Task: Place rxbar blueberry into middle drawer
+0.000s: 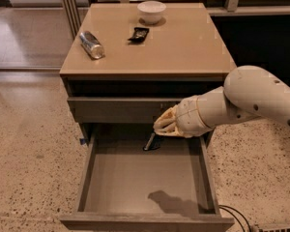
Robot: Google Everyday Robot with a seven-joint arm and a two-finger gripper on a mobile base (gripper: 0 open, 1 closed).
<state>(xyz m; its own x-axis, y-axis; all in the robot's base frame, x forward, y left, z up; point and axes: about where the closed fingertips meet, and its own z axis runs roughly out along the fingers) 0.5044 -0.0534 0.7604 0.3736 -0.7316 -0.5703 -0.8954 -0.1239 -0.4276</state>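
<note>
The middle drawer (135,182) is pulled open at the bottom of the cabinet, and its flat bottom is bare. My gripper (165,125) is over the drawer's back right part, just below the upper drawer front. It is shut on the rxbar blueberry (152,142), a slim dark bar that hangs down tilted from the fingers. The bar's lower end is inside the drawer near the back wall. I cannot tell whether it touches the bottom.
On the cabinet top (188,42) lie a shiny silver can (92,44), a small black packet (138,33) and a white bowl (152,11). The closed upper drawer front (116,109) is right above my gripper. A cable (236,216) lies on the floor at the lower right.
</note>
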